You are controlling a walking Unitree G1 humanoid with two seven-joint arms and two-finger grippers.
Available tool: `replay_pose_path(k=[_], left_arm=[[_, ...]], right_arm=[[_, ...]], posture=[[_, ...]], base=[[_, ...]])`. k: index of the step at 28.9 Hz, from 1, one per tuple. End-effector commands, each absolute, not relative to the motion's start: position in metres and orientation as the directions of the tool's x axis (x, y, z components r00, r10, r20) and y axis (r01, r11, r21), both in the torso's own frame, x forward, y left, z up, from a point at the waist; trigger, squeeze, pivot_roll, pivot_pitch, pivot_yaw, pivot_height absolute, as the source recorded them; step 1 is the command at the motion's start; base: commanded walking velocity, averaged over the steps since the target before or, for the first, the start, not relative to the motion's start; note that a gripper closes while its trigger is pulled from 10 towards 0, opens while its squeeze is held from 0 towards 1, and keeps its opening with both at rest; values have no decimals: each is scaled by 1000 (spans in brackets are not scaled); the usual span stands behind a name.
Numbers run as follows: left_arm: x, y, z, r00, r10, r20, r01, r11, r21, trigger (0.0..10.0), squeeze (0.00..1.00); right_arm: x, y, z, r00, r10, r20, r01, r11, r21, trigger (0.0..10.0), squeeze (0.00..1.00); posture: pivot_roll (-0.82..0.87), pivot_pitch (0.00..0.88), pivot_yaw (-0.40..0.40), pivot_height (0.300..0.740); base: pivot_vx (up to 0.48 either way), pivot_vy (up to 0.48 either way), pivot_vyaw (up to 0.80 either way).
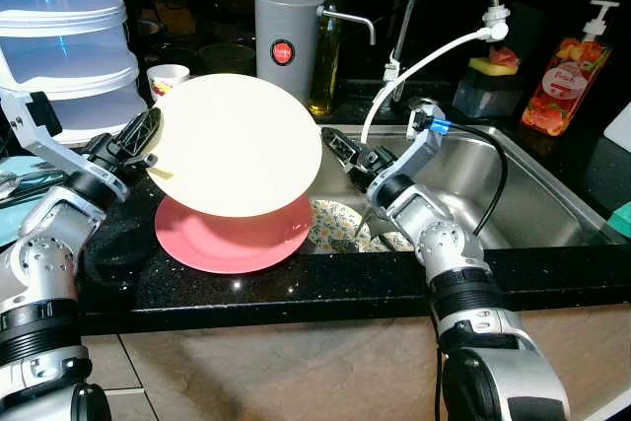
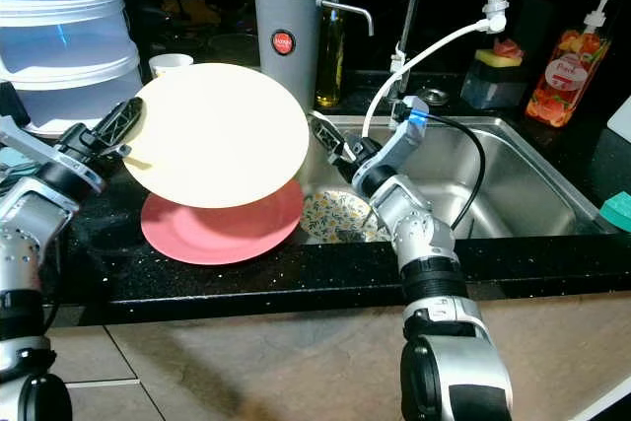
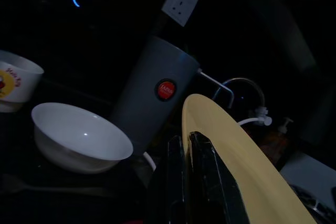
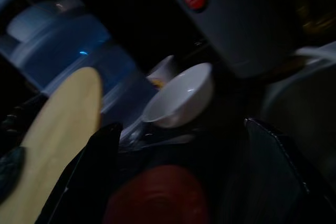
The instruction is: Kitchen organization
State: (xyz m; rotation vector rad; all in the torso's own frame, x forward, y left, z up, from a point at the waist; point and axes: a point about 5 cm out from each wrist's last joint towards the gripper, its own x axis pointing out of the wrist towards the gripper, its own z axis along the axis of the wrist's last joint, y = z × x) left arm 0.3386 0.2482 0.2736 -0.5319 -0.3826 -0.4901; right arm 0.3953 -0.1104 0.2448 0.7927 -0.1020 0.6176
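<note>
Yellow plate (image 1: 237, 145) in left gripper (image 1: 148, 135)

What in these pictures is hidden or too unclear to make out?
- Patterned dish in the sink: partly hidden behind the right arm and yellow plate in both eye views.
- Pink plate: its back part is covered by the tilted yellow plate.
- White bowl: hidden behind the yellow plate in the eye views.
- Soap bottle label: too small to read.

Head stereo overlooks counter (image 1: 325, 288); dim wrists likely close.
</note>
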Motion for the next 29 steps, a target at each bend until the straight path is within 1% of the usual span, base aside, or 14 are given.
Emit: replay_pose_path(k=[1,2,3,4,6,9,13,16,17,22,26,29], left_arm=[[338,244,273,801,-358,479,557,738,-380,0,0],[338,243,273,800,-360,480,560,735,-382,0,0],[338,242,272,799,-365,478,563,733,-381,0,0],[338,242,272,799,-365,478,563,733,-381,0,0],[338,240,271,799,-373,473,567,731,-381,0,0],[338,241,271,800,-369,473,563,733,-382,0,0],[338,243,272,801,-363,476,561,734,-383,0,0],[338,244,273,800,-361,480,561,734,-383,0,0],[338,244,274,798,-355,486,561,732,-386,0,0],[338,245,274,798,-350,491,560,732,-389,0,0],[337,247,275,797,-341,499,559,731,-392,0,0],[337,247,275,796,-339,501,559,730,-394,0,0]], right_arm=[[393,-106,253,789,509,345,-592,479,648,10000,71],[391,-104,254,771,532,351,-611,460,644,10000,0],[388,-100,255,743,563,363,-637,427,641,10000,0],[388,-100,255,743,563,363,-637,427,641,10000,0],[380,-92,258,677,613,407,-686,325,651,10000,0],[379,-91,259,664,619,419,-695,304,652,10000,0],[379,-93,259,674,605,424,-686,300,663,10000,0],[379,-95,261,676,593,437,-681,278,677,10000,0],[380,-97,264,683,576,450,-673,255,695,10000,0],[382,-102,267,703,540,463,-654,235,719,10000,0],[385,-115,271,730,479,488,-630,194,752,10000,0],[384,-116,272,725,481,492,-636,194,747,10000,0]], posture=[[74,39,-52,740],[74,39,-52,740],[74,39,-52,740],[74,39,-52,740],[74,39,-52,740],[74,39,-52,740],[74,39,-52,740],[74,39,-52,740],[74,39,-52,740],[74,35,-52,740],[73,29,-52,740],[72,28,-51,740]], base=[[0,0,0],[0,0,0],[0,0,0],[0,0,0],[0,0,0],[0,0,0],[0,0,0],[0,0,0],[0,0,0],[0,0,0],[0,0,0],[0,0,0]])
